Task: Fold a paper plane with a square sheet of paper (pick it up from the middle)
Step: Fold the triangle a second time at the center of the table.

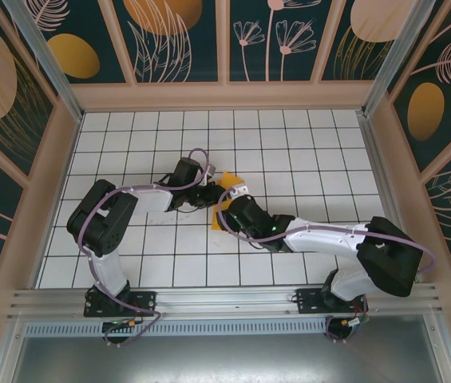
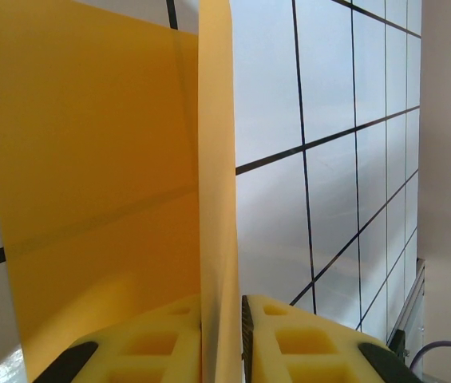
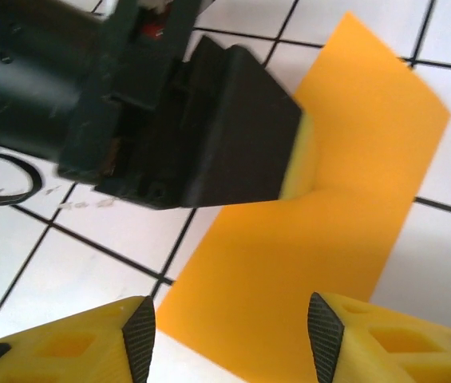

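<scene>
The paper (image 1: 228, 180), a square sheet, lies at the middle of the table (image 1: 313, 152), one corner pointing away. The left pincer (image 2: 222, 307) pinches its upright fold. The right pincer (image 3: 231, 335) stands wide over its near end.

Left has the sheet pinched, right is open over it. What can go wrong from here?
1. The left gripper holds only a thin raised fold of the square sheet of paper; a pull may slip it free or tear it.
2. The right gripper hangs open close beside the left one over the same sheet; moving in may knock them together or skew the crease.
</scene>
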